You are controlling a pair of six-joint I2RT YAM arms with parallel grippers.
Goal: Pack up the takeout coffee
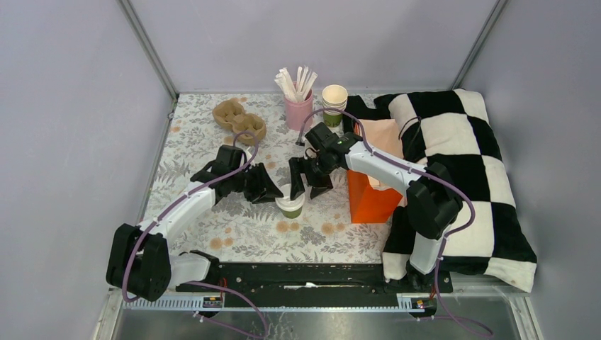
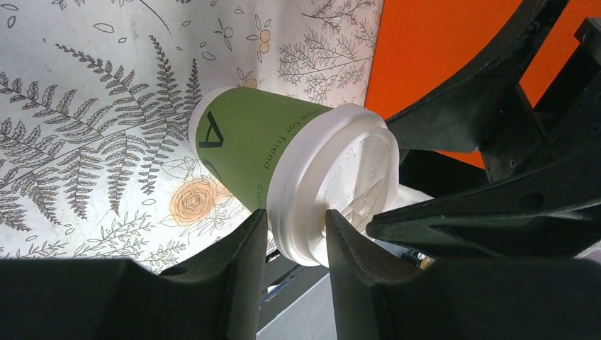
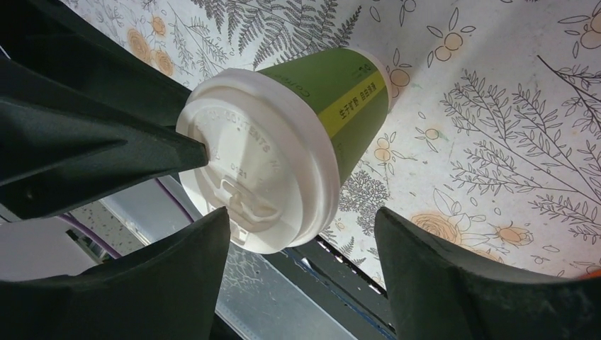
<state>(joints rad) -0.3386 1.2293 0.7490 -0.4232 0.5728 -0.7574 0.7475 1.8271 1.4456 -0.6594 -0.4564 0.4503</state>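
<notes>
The takeout coffee cup (image 1: 291,208), green-sided, stands upright on the flowered table cover with its white lid (image 1: 288,198) on top. In the left wrist view the green side (image 2: 241,149) and the lid (image 2: 340,177) fill the middle. My left gripper (image 1: 273,193) reaches in from the left. Its jaws (image 2: 296,230) are closed on the lid's rim, one finger outside the rim and one on the lid's top. My right gripper (image 1: 310,184) hangs just behind and to the right of the cup, open and empty. Its fingers (image 3: 301,227) stand apart around the lid's edge (image 3: 255,163) without touching it.
An orange paper bag (image 1: 368,191) stands just right of the cup. A pink cup of white sticks (image 1: 298,106), a stack of cups (image 1: 334,103) and a brown cardboard cup carrier (image 1: 239,120) are at the back. A black-and-white checked cloth (image 1: 461,163) covers the right side.
</notes>
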